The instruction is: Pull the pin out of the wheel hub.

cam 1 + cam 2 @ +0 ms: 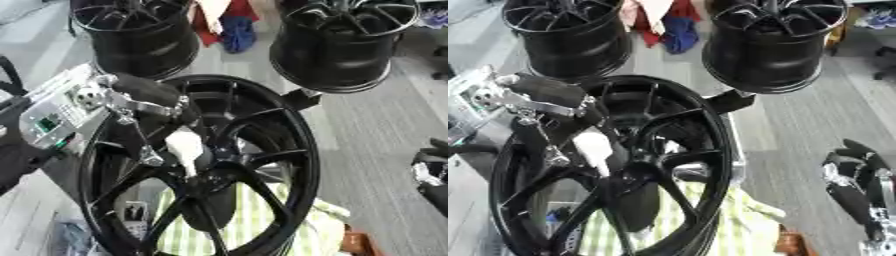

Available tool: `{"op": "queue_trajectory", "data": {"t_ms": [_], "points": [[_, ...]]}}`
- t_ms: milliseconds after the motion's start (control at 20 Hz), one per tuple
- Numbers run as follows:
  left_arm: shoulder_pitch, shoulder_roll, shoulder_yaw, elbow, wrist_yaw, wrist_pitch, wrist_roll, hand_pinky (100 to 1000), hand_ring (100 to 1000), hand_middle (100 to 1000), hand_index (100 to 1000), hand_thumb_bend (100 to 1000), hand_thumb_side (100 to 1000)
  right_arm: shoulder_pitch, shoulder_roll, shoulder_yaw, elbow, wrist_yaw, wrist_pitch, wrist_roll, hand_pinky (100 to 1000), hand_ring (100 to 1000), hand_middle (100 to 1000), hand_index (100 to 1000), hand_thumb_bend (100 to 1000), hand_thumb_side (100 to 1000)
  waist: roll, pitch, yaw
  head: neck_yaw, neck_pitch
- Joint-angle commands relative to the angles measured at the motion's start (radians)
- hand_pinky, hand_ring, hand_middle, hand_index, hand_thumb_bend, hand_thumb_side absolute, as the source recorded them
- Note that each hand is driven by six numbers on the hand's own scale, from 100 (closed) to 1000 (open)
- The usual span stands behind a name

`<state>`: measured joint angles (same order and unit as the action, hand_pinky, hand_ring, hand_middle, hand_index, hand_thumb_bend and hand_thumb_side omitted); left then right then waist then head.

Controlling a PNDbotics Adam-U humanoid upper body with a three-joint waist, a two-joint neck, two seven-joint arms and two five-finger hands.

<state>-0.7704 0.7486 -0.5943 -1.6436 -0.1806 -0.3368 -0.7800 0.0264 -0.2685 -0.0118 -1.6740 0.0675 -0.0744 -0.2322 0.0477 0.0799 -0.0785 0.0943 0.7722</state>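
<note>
Black spokes of the big wheel (pixel 262 150) fan out from its hub (pixel 213 175), which sits just below the left hand (pixel 144 107). That hand reaches in from the wheel's upper left rim, its fingers (pixel 131 140) and thumb curled round a white pin (pixel 185 147) that stands tilted, its lower end at the hub. The right hand (pixel 855 175) hangs well off to the right of the wheel, holding nothing; whether its fingers are curled cannot be told. Beyond the left hand stand two more black wheels (pixel 140 35), and under the hub lies a green-striped cloth (pixel 262 225).
</note>
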Motion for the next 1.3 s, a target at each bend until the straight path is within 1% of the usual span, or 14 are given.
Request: {"op": "queue_trajectory", "data": {"t_ms": [50, 100, 200, 300, 400, 500, 600, 700, 800, 950, 1050, 1200, 1250, 1300], "points": [[-0.041, 0.044, 0.077, -0.051, 0.048, -0.093, -0.127, 660, 475, 428, 615, 100, 100, -0.007, -0.017, -0.005, -0.009, -0.004, -0.003, 0.002, 707, 609, 680, 817, 133, 259, -0.002, -0.014, 0.003, 0.001, -0.002], [-0.045, 0.051, 0.096, -0.064, 0.060, -0.083, -0.127, 663, 476, 427, 615, 100, 100, -0.006, -0.017, -0.005, -0.009, -0.004, -0.003, 0.002, 707, 609, 680, 817, 132, 260, -0.002, -0.015, 0.004, 0.000, -0.002], [-0.054, 0.073, 0.161, -0.091, 0.086, -0.063, -0.127, 670, 476, 428, 618, 100, 100, -0.004, -0.017, -0.006, -0.008, -0.004, -0.003, 0.001, 707, 609, 680, 817, 129, 259, -0.002, -0.017, 0.009, -0.001, -0.002], [-0.046, 0.107, 0.239, -0.116, 0.114, -0.042, -0.127, 673, 478, 429, 620, 100, 100, -0.002, -0.017, -0.008, -0.006, -0.004, -0.003, -0.001, 707, 609, 680, 817, 131, 260, -0.002, -0.019, 0.016, -0.003, -0.002], [-0.015, 0.151, 0.328, -0.130, 0.139, -0.021, -0.127, 673, 477, 427, 621, 100, 100, 0.001, -0.016, -0.013, -0.005, -0.003, -0.004, -0.005, 707, 609, 680, 817, 131, 260, 0.000, -0.020, 0.026, -0.011, -0.002], [0.050, 0.203, 0.419, -0.139, 0.165, -0.002, -0.107, 671, 478, 429, 624, 100, 100, 0.001, -0.016, -0.018, -0.005, -0.002, -0.004, -0.010, 707, 609, 680, 817, 130, 260, 0.002, -0.020, 0.036, -0.018, -0.002], [0.141, 0.248, 0.502, -0.134, 0.170, 0.023, -0.055, 657, 476, 428, 630, 105, 100, 0.002, -0.014, -0.022, -0.005, -0.002, -0.005, -0.014, 707, 609, 680, 817, 129, 260, 0.002, -0.018, 0.048, -0.028, -0.002], [0.240, 0.268, 0.576, -0.113, 0.163, 0.039, 0.013, 646, 476, 429, 632, 116, 100, 0.002, -0.012, -0.025, -0.005, -0.001, -0.005, -0.018, 707, 609, 680, 817, 129, 260, 0.000, -0.016, 0.058, -0.033, -0.002], [0.335, 0.257, 0.641, -0.072, 0.145, 0.056, 0.081, 636, 478, 433, 637, 135, 100, 0.002, -0.010, -0.028, -0.005, -0.001, -0.005, -0.021, 707, 609, 680, 817, 128, 261, -0.002, -0.015, 0.066, -0.038, -0.002], [0.457, 0.194, 0.724, 0.017, 0.133, 0.078, 0.167, 611, 476, 433, 635, 169, 100, 0.002, -0.006, -0.031, -0.005, -0.001, -0.005, -0.024, 707, 609, 680, 817, 127, 261, -0.007, -0.012, 0.074, -0.046, -0.002], [0.523, 0.152, 0.771, 0.076, 0.113, 0.093, 0.209, 603, 476, 435, 636, 177, 100, 0.003, -0.004, -0.034, -0.006, -0.001, -0.005, -0.026, 707, 609, 679, 817, 127, 261, -0.009, -0.011, 0.076, -0.050, -0.002], [0.607, 0.090, 0.842, 0.195, 0.070, 0.135, 0.292, 594, 482, 443, 646, 200, 100, 0.005, -0.002, -0.038, -0.007, 0.000, -0.004, -0.030, 707, 609, 679, 817, 126, 261, -0.014, -0.011, 0.081, -0.055, -0.002], [0.629, 0.075, 0.859, 0.237, 0.056, 0.149, 0.325, 612, 529, 504, 718, 301, 158, 0.006, -0.002, -0.040, -0.008, 0.000, -0.003, -0.031, 707, 609, 679, 817, 126, 261, -0.016, -0.011, 0.082, -0.057, -0.002], [0.646, 0.063, 0.871, 0.275, 0.039, 0.164, 0.356, 616, 539, 516, 729, 318, 173, 0.006, -0.002, -0.041, -0.008, 0.000, -0.003, -0.033, 707, 609, 679, 817, 126, 261, -0.016, -0.011, 0.083, -0.058, -0.002]]}}
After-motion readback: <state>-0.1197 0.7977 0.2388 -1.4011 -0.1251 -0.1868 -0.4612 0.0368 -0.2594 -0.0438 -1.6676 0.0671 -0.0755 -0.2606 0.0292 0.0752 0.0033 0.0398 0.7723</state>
